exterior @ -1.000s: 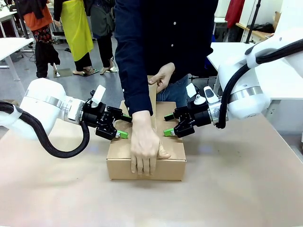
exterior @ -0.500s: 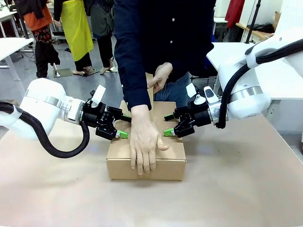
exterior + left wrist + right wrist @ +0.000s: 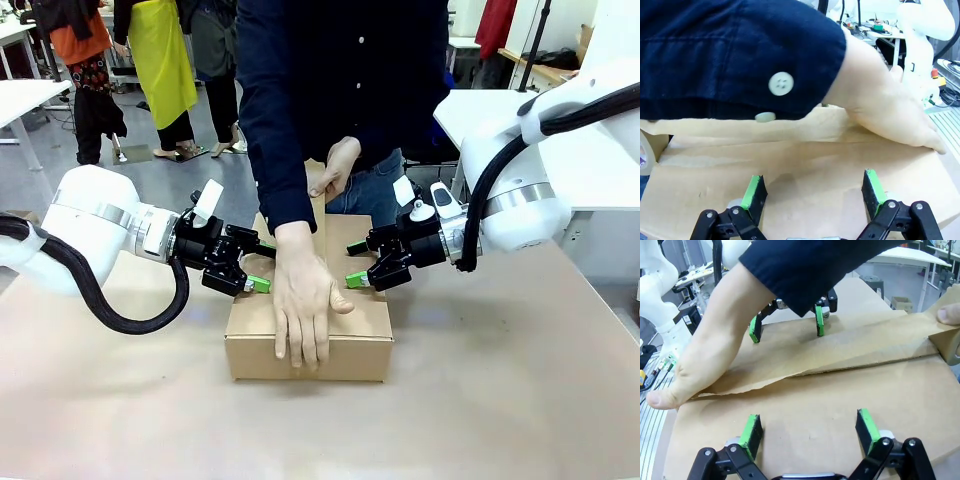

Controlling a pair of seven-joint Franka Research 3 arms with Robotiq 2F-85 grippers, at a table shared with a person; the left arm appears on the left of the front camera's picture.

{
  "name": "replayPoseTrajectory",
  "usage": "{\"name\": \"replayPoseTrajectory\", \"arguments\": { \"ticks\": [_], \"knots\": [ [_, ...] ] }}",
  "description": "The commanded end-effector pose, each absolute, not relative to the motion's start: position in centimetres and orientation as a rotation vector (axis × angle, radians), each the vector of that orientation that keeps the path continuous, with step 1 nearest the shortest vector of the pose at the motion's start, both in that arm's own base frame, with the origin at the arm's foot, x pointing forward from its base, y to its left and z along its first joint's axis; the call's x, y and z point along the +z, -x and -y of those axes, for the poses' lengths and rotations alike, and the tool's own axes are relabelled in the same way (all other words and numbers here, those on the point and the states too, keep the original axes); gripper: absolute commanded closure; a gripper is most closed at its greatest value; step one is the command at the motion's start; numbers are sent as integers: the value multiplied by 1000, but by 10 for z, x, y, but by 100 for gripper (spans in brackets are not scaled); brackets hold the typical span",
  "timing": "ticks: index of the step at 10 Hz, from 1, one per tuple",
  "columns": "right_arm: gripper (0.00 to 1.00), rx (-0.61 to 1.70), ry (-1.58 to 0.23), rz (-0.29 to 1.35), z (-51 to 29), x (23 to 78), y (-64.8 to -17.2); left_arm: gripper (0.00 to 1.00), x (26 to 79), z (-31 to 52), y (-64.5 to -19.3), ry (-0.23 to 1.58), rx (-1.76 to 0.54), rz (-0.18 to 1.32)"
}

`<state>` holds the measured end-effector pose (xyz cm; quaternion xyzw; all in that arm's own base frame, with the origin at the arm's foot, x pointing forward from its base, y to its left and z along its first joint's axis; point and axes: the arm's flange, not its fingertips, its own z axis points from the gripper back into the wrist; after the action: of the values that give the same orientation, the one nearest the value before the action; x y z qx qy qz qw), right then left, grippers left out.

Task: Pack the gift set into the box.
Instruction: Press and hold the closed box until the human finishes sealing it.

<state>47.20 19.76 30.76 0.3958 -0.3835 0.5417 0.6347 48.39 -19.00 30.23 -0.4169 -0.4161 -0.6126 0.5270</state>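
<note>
I'm looking across a brown paper-covered table (image 3: 500,400) at a busy room with people standing far left. My left gripper (image 3: 256,269) reaches in level from the left, fingers apart and empty, tips over the box (image 3: 355,345) top's left edge. The closed box sits mid-table. A person's hand (image 3: 305,300) lies flat along its centre seam, sleeve (image 3: 270,120) hanging between my grippers; since a second ago it has barely moved. The other hand (image 3: 335,168) pulls brown tape (image 3: 950,340) up at the far end. My right gripper (image 3: 357,264) mirrors the left, open, over the right edge.
</note>
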Motion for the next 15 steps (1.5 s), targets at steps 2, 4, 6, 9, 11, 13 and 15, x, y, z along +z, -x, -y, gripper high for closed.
{"name": "replayPoseTrajectory", "arguments": {
  "ticks": [2,4,6,9,11,13,15],
  "knots": [
    [0,1233,-901,880,-197,305,-471,0,300,190,-482,999,-1474,996],
    [0,1233,-901,880,-197,305,-471,0,300,190,-482,999,-1474,996],
    [0,1233,-901,880,-197,305,-471,0,300,190,-482,999,-1474,996],
    [0,1233,-901,880,-197,305,-471,0,300,190,-482,999,-1474,996],
    [0,1233,-901,880,-197,305,-471,0,300,190,-482,999,-1474,996],
    [0,1233,-901,880,-197,305,-471,0,300,190,-482,999,-1474,996],
    [0,1233,-901,880,-197,305,-471,0,300,190,-482,999,-1474,996]
  ]
}}
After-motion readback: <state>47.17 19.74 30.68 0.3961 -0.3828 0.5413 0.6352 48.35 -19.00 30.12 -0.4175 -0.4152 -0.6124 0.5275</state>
